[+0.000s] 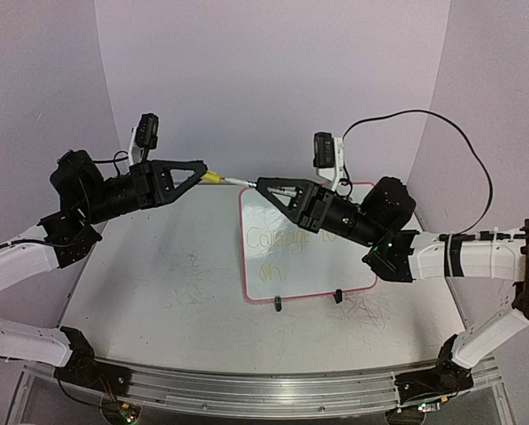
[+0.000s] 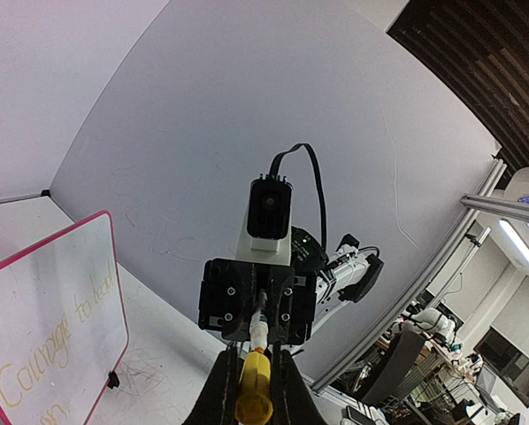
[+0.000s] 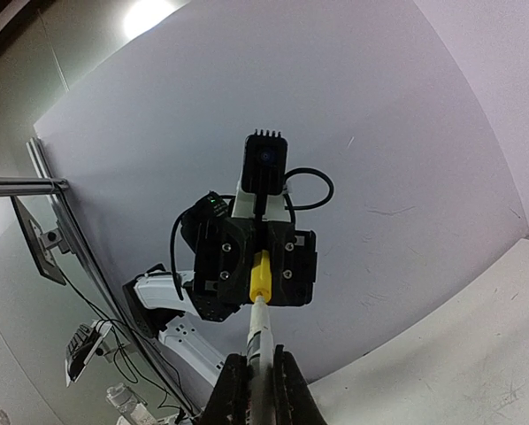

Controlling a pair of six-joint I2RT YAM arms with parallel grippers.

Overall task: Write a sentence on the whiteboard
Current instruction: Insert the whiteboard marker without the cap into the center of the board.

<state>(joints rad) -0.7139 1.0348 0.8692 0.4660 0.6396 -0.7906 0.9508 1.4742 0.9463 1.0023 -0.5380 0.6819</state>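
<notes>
From above, the right arm [image 1: 362, 221] hides from you the upper right of the whiteboard [image 1: 322, 270] and how the first line of the sentence [image 1: 272, 239] ends. The second line is too faint to read.

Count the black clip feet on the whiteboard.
2. Left foot sits on the whiteboard's near edge close to the left corner; right foot is further along that edge. None look hidden.

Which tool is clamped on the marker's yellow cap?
The left tool, closed on the yellow plastic cap; the right tool pinches the slim white marker barrel instead.
</notes>
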